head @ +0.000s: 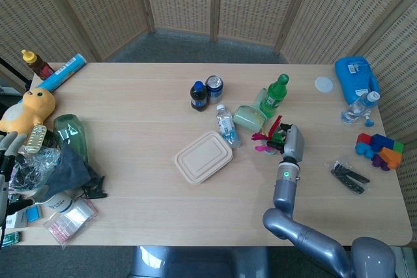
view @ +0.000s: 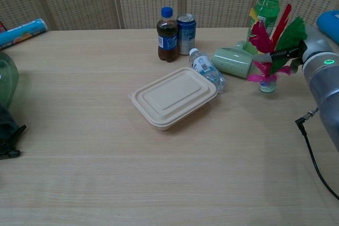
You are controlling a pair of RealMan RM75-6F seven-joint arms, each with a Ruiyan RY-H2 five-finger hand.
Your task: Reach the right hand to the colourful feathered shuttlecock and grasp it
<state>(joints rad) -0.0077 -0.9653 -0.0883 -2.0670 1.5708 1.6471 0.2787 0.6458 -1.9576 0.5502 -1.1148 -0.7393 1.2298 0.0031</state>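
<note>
The colourful feathered shuttlecock (head: pixel 266 142) (view: pixel 270 46) stands tilted, its small round base (view: pixel 267 86) at the table. Red, pink and green feathers fan upward. My right hand (head: pixel 291 140) (view: pixel 312 48) is right beside it on its right, and dark fingers (view: pixel 286 54) pinch the feathers. My left hand (head: pixel 6 144) shows only at the far left edge of the head view, pale fingers apart and holding nothing.
A green bottle (view: pixel 267 1) and a lying pale green cup (view: pixel 233 61) sit just behind the shuttlecock. A water bottle (head: pixel 227 126) and a beige food box (view: pixel 173 97) lie to its left. A black tool (head: pixel 348 177) and toy blocks (head: pixel 378 150) are at the right.
</note>
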